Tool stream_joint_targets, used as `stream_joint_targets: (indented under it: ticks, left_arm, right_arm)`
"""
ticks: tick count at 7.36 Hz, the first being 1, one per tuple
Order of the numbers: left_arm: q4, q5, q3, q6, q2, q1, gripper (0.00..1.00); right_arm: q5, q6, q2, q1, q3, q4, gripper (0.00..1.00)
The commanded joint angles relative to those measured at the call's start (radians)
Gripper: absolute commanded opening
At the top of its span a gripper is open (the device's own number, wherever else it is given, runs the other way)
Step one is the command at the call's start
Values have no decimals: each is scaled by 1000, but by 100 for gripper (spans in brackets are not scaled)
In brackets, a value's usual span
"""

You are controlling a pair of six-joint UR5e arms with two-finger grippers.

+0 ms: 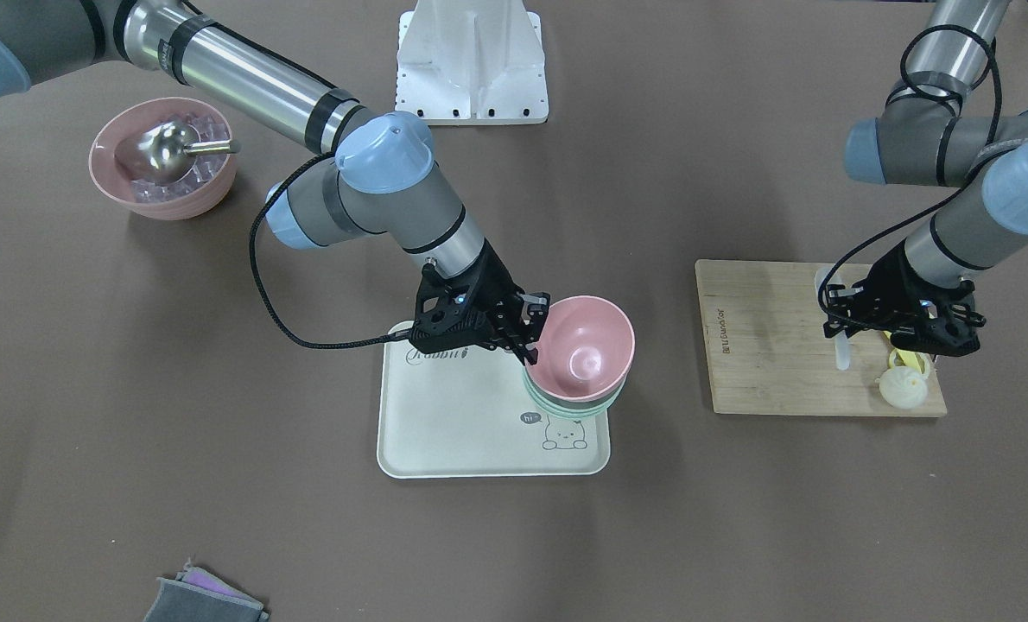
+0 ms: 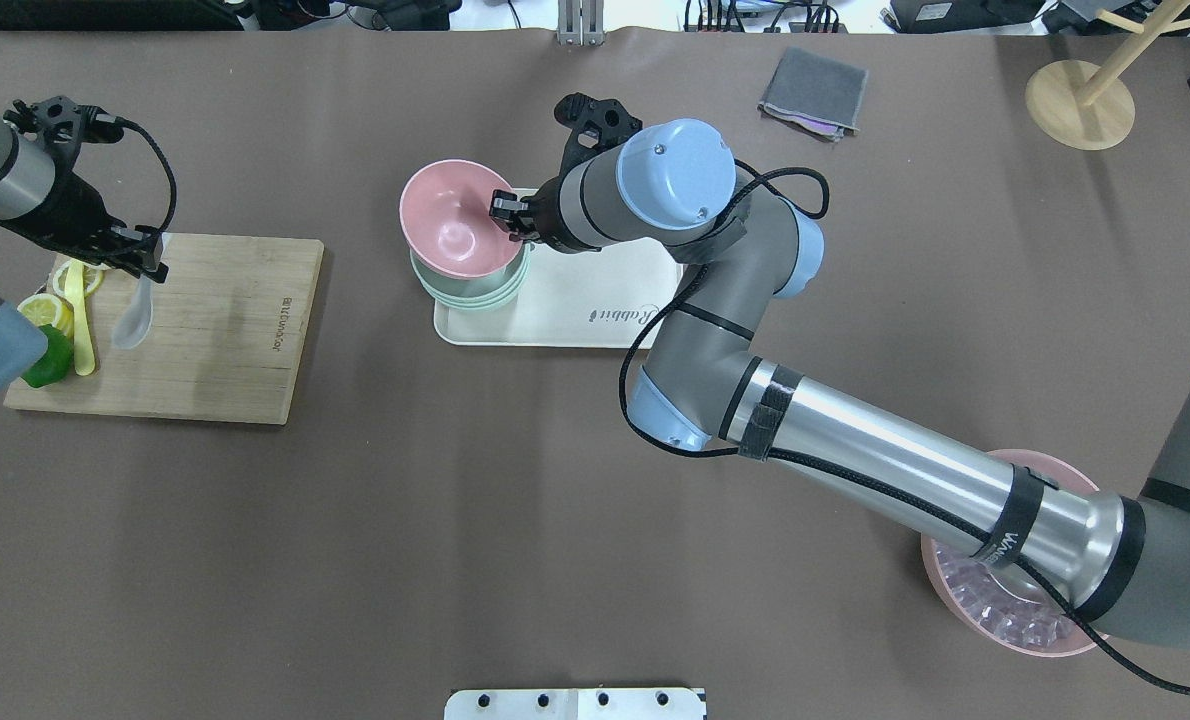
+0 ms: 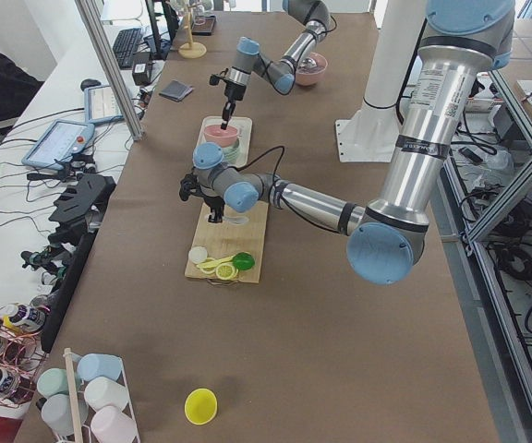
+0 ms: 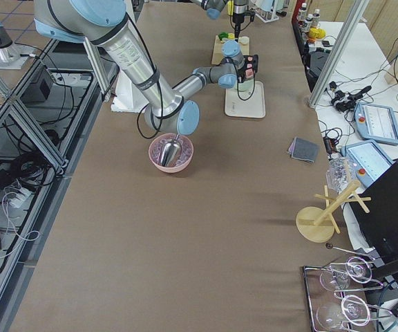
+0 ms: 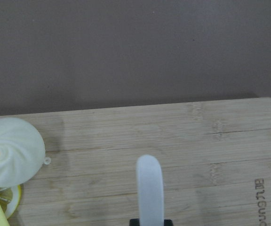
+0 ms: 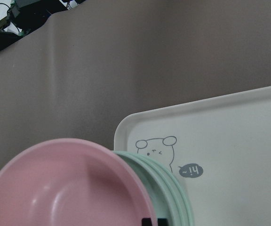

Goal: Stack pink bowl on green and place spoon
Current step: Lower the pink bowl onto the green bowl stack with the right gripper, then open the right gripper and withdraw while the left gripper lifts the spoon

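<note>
The pink bowl (image 1: 585, 345) lies tilted on a stack of green bowls (image 1: 576, 406) at a corner of the white tray (image 1: 453, 432). My right gripper (image 1: 533, 333) is shut on the pink bowl's rim; in the right wrist view the pink bowl (image 6: 65, 188) lies over the green bowls (image 6: 171, 188). My left gripper (image 2: 148, 262) is shut on the handle of a white spoon (image 2: 133, 318) and holds it over the wooden cutting board (image 2: 225, 330). The left wrist view shows the spoon (image 5: 149, 188) pointing away over the board.
Lemon slices (image 2: 43, 310), a green lime, a yellow spoon (image 2: 80, 330) and a white bun (image 1: 903, 389) lie at the board's end. A big pink bowl (image 1: 164, 160) with ice and a metal scoop stands at the robot's right. A grey cloth (image 2: 813, 92) and a wooden stand (image 2: 1080, 100) are at the far edge.
</note>
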Motion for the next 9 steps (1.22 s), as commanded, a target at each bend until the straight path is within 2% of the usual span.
stream_joint_targets:
  ticks: [1, 2, 3, 4, 5, 9]
  left_arm:
    - [-1, 0, 1, 0, 0, 0, 0]
    - [-1, 0, 1, 0, 0, 0, 0]
    - [-1, 0, 1, 0, 0, 0, 0]
    - [-2, 0, 1, 0, 0, 0, 0]
    - [-2, -2, 0, 0, 0, -3, 0]
    - [6, -2, -3, -3, -20, 0, 0]
  right_arm:
    - [-3, 0, -1, -1, 0, 1, 0]
    - [-3, 0, -1, -1, 0, 1, 0]
    - [-4, 2, -1, -1, 0, 2, 20]
    - [-15, 2, 1, -8, -2, 1, 99]
    - [-94, 32, 1, -37, -2, 1, 100]
    - [-98, 37, -1, -36, 9, 2, 100]
